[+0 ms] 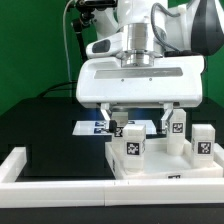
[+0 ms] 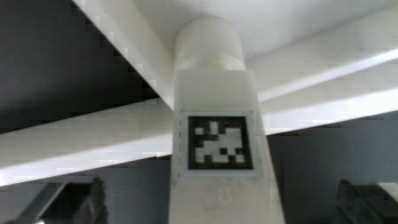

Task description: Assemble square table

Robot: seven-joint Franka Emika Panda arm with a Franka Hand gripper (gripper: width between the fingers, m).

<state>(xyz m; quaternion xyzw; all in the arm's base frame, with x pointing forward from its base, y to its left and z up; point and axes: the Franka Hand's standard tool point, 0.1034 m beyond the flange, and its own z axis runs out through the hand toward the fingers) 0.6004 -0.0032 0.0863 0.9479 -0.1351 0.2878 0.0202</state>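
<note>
The white square table top (image 1: 165,168) lies at the front on the exterior view's right. White tagged legs stand on it: one at the near left corner (image 1: 131,146), two further back (image 1: 176,125) and one at the right (image 1: 203,142). My gripper (image 1: 137,124) hangs straight above the near left leg, open, with its dark fingers (image 1: 109,121) on either side of it. In the wrist view that leg (image 2: 217,120) runs between the fingertips (image 2: 71,203), with gaps on both sides, and my gripper (image 2: 217,208) is not touching it. Rim bars of the top (image 2: 329,70) cross behind it.
The marker board (image 1: 88,126) lies on the black table surface (image 1: 50,125) behind the table top. A long white bar (image 1: 20,166) edges the surface at the front on the exterior view's left. A green backdrop stands behind.
</note>
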